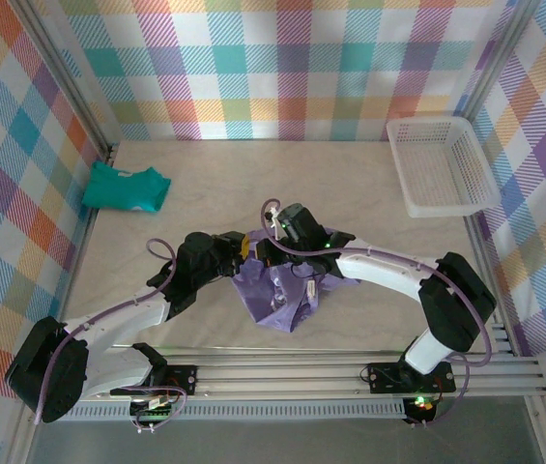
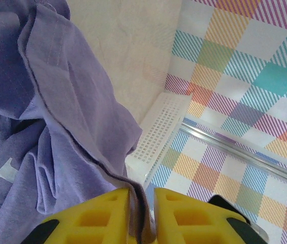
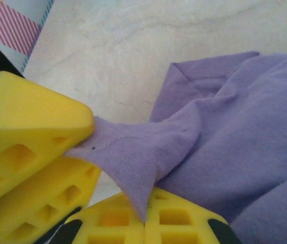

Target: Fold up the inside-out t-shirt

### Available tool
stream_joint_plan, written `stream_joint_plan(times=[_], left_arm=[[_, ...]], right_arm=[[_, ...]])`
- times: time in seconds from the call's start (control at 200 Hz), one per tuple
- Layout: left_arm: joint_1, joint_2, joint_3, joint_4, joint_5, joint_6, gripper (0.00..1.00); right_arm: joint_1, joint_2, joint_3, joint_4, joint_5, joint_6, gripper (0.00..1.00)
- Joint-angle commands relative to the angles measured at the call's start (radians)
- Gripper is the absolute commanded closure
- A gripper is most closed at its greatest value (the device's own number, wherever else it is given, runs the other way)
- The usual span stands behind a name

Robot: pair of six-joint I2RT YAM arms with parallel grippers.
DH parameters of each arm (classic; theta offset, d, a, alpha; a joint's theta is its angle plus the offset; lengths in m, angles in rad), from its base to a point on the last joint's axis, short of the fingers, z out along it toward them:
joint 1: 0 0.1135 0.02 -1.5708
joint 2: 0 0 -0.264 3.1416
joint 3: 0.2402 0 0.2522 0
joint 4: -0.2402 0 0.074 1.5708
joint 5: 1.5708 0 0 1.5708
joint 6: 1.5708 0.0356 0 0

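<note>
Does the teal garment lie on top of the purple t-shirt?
No, the teal garment lies apart from the purple t-shirt, near the far left corner of the table.

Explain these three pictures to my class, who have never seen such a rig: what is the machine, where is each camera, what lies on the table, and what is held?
The machine is two robot arms bolted at the near edge of a table. Each arm ends in a gripper with two yellow fingers. The wide picture comes from a fixed camera above and behind the arms. The other two come from a camera on each wrist, looking along that arm's own fingers. On the table lie a bunched purple t-shirt, a folded teal garment and a white basket. The left gripper is still partly open around a fold of the t-shirt, and the right gripper pinches another edge of it close by.
</note>
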Motion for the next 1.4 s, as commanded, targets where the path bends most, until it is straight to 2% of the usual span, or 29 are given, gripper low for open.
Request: stream_joint_plan(times=[0.0, 0.3, 0.5, 0.575, 0.615, 0.65, 0.745, 0.785, 0.865, 0.95, 1.06, 1.094, 1.134, 1.239, 1.344, 1.394], left_arm=[[0.006, 0.005, 0.008, 0.023, 0.009, 0.001, 0.76], [0.028, 0.022, 0.005, 0.041, 0.031, -0.015, 0.75], [0.042, 0.019, 0.007, 0.043, 0.033, -0.013, 0.85], [0.045, 0.023, 0.009, 0.052, 0.034, -0.002, 0.93], [0.053, 0.026, 0.013, 0.054, 0.044, 0.008, 1.00], [0.065, 0.028, 0.017, 0.059, 0.054, 0.023, 1.00], [0.121, 0.012, 0.043, 0.011, 0.120, 0.132, 1.00], [0.153, -0.003, 0.061, -0.042, 0.162, 0.232, 1.00], [0.201, -0.045, 0.091, -0.159, 0.218, 0.413, 1.00], [0.231, -0.077, 0.115, -0.259, 0.261, 0.573, 1.00], [0.243, -0.095, 0.146, -0.345, 0.300, 0.726, 1.00], [0.244, -0.099, 0.159, -0.369, 0.305, 0.765, 1.00], [0.246, -0.105, 0.176, -0.400, 0.304, 0.807, 1.00], [0.247, -0.117, 0.217, -0.464, 0.286, 0.883, 1.00], [0.249, -0.121, 0.243, -0.495, 0.273, 0.921, 1.00], [0.249, -0.118, 0.251, -0.501, 0.268, 0.932, 1.00]], right_arm=[[0.014, -0.033, -0.015, 0.043, -0.002, -0.044, 0.99], [0.026, -0.039, -0.030, 0.064, 0.009, -0.132, 0.99], [0.035, -0.039, -0.038, 0.067, 0.022, -0.158, 0.99], [0.036, -0.036, -0.041, 0.067, 0.026, -0.159, 0.98], [0.036, -0.037, -0.041, 0.063, 0.026, -0.159, 0.96], [0.036, -0.039, -0.040, 0.050, 0.027, -0.160, 0.91], [0.036, -0.092, -0.052, -0.020, 0.043, -0.202, 0.70], [0.034, -0.140, -0.066, -0.054, 0.056, -0.248, 0.63], [0.014, -0.243, -0.083, -0.124, 0.072, -0.338, 0.53], [-0.080, -0.295, -0.080, -0.179, 0.064, -0.350, 0.43], [-0.229, -0.201, 0.008, -0.287, -0.002, -0.302, 0.39], [-0.254, -0.156, 0.048, -0.326, -0.004, -0.308, 0.33], [-0.271, -0.102, 0.093, -0.369, -0.002, -0.319, 0.29], [-0.306, 0.015, 0.157, -0.420, -0.009, -0.333, 0.26], [-0.321, 0.085, 0.164, -0.406, -0.075, -0.331, 0.25], [-0.320, 0.106, 0.158, -0.373, -0.133, -0.320, 0.28]])
